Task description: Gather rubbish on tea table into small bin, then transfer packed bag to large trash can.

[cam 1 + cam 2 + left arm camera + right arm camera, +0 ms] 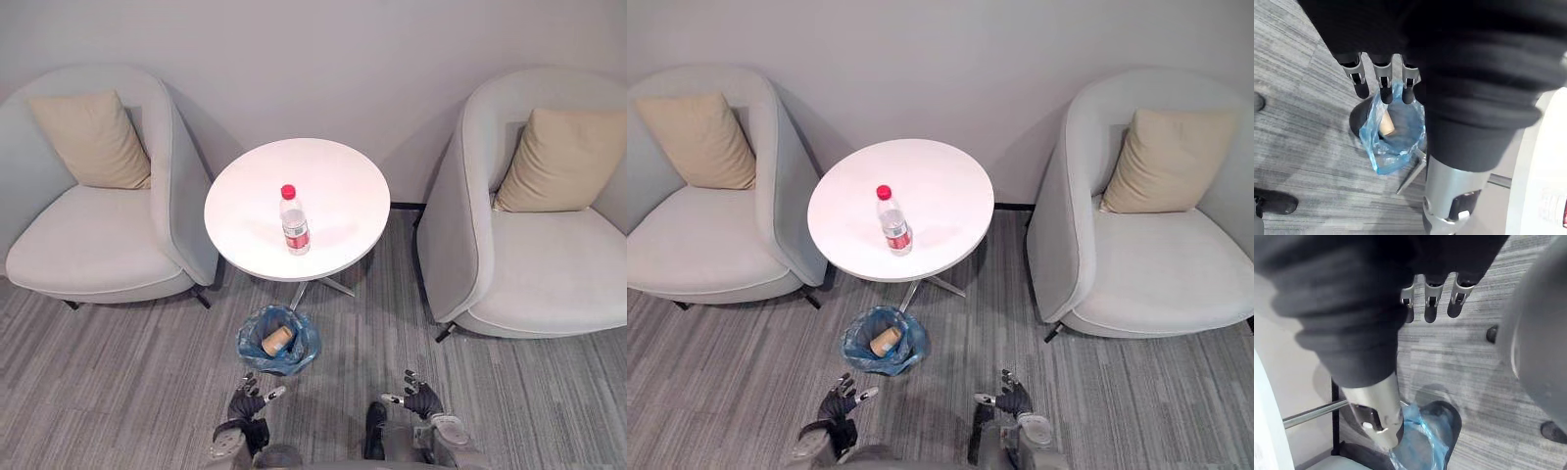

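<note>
A clear plastic bottle (294, 221) with a red cap stands upright near the middle of the round white tea table (333, 176). On the floor in front of the table sits a small bin (277, 340) lined with a blue bag, a tan cup-like piece (276, 340) lying inside. My left hand (248, 402) hangs low just in front of the bin, fingers relaxed and holding nothing. My right hand (421, 399) is at the same height to the right, also open. In the left wrist view the bag (1393, 132) shows past my fingers (1386, 83).
Two pale grey armchairs (108, 215) (529, 235) with beige cushions flank the table against the wall. Grey carpet lies between the chairs. The table's metal base legs (318, 286) spread out just behind the bin.
</note>
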### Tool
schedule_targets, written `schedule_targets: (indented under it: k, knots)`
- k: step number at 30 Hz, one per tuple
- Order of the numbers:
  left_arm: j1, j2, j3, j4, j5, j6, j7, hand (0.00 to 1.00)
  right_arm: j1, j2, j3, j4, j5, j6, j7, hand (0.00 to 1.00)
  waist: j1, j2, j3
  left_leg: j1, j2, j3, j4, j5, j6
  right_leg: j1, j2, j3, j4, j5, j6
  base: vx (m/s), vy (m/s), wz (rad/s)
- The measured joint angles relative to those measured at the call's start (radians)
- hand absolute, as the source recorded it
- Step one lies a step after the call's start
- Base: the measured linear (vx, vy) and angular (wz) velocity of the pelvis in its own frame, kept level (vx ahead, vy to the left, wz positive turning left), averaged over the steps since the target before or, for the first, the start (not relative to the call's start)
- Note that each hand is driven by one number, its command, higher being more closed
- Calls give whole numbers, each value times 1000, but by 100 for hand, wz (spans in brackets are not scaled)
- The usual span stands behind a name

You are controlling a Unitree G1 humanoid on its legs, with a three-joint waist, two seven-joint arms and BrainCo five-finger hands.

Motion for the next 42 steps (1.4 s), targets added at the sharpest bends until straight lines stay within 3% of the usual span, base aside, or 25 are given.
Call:
schedule_targets:
  k: [2,4,5,6,9,13,16,17,18,20,21,23,25,26,27,28,29,32,34,38,42]
  knots:
    - [-3,-7,0,-3,0,0,-7,0,-9,0,-8,-5,4,-1,-3,0,1,-12,6,-26,-5,63,-17,-22,28,41,-6,-10,-29,0,-4,175,-104,24]
    - [-17,-16,-4,-4,1,0,-9,0,-19,-3,-11,-8,13,-7,-15,0,12,1,4,-51,-40,107,-198,-20,40,48,-10,-20,-40,1,-1,135,13,9]
    - [-21,-17,-5,-4,2,0,-9,0,-23,-4,-11,-9,14,-8,-16,0,18,9,4,-50,-47,114,-266,-3,30,48,-7,-22,-40,-1,2,114,81,9]
    - [-29,-18,-6,-2,2,0,-9,0,-22,-7,-12,-7,13,-9,-16,0,23,29,6,-44,-54,133,-362,81,68,51,-2,-25,-37,-8,14,117,92,10]
    - [-29,-4,1,-2,2,-4,-9,0,-24,21,-9,-12,14,-9,-15,0,29,3,5,-9,-94,159,-454,120,83,50,-32,-21,-64,0,41,112,82,10]
    - [-2,-5,1,6,1,-2,-9,0,-6,28,-6,-8,13,-9,-14,0,49,-1,3,76,-125,187,-521,126,90,92,-54,7,-78,-4,60,109,64,-17]
    - [9,-1,0,7,1,-2,-10,0,3,31,0,-7,11,-9,-13,0,44,-15,0,149,-168,186,-594,116,101,87,-102,3,48,-101,96,46,60,9]
    - [14,3,-1,7,0,-2,-10,0,11,30,1,-6,11,-9,-12,0,33,-36,0,178,-188,179,-619,115,101,66,-139,1,143,-147,117,80,51,28]
    - [18,4,-1,12,0,-2,-9,0,10,27,0,-1,8,-9,-12,0,20,-33,-5,201,-204,167,-637,114,107,44,-167,2,239,-170,137,100,61,29]
    - [18,9,-10,13,0,-4,-9,0,15,27,0,-1,1,-9,-11,0,15,-33,-6,220,-212,135,-643,124,126,-15,-186,11,406,-165,131,117,59,47]
    - [18,11,-19,12,0,-5,-9,0,18,27,1,-5,0,-12,-10,0,7,-35,-7,220,-207,99,-632,117,136,-60,-179,54,462,-189,129,150,8,69]
    - [15,20,-19,12,0,-7,-8,0,6,33,2,-5,0,-14,-3,0,-4,-39,-7,207,-189,65,-611,116,136,-78,-140,118,410,-212,109,171,-60,78]
    - [22,28,-19,13,-1,-8,-8,0,7,33,1,-6,1,-19,-1,0,-4,-49,-9,200,-183,15,-596,112,128,-90,-84,200,271,-175,108,148,-88,86]
    - [25,44,-15,5,-1,-10,-8,0,20,43,2,-8,3,-21,-3,0,0,-86,-19,193,-214,-9,-580,98,110,-90,-97,232,178,-32,92,149,-106,63]
    - [19,46,-10,12,-1,-9,-7,0,18,42,2,-4,4,-21,-3,0,-1,-98,-19,196,-221,-16,-570,88,107,-82,-108,223,186,-63,100,191,-131,35]
    - [23,34,-1,12,-1,-13,-6,0,14,38,2,-4,4,-22,-4,0,13,-60,-30,190,-197,-17,-557,83,99,-66,-93,220,156,-55,91,156,-121,1]
    - [24,17,2,12,-3,-18,-6,0,14,27,2,-4,4,-22,-4,0,21,-44,-37,187,-186,-14,-559,77,91,-57,-82,221,120,-44,89,141,-99,-13]
    - [39,-5,1,12,-9,-22,-8,0,18,24,3,-4,4,-23,-6,0,21,-19,-47,183,-161,-22,-570,70,81,-4,-47,196,4,7,78,81,-71,6]
    - [40,-11,1,12,-9,-22,-8,0,23,26,5,-5,4,-23,-13,0,21,-21,-48,192,-152,-34,-572,68,77,24,-37,190,-30,19,74,28,-50,11]
    - [37,1,-1,12,-9,-31,-8,0,38,20,3,-44,4,-37,-22,0,22,-50,-59,187,-147,-54,-580,73,71,54,-36,167,-81,41,74,-21,-24,14]
    - [39,11,-15,13,-8,-31,-7,0,46,13,3,-63,4,-39,-43,0,22,-49,-65,184,-156,-59,-581,73,71,70,-42,161,-116,60,80,-16,17,4]
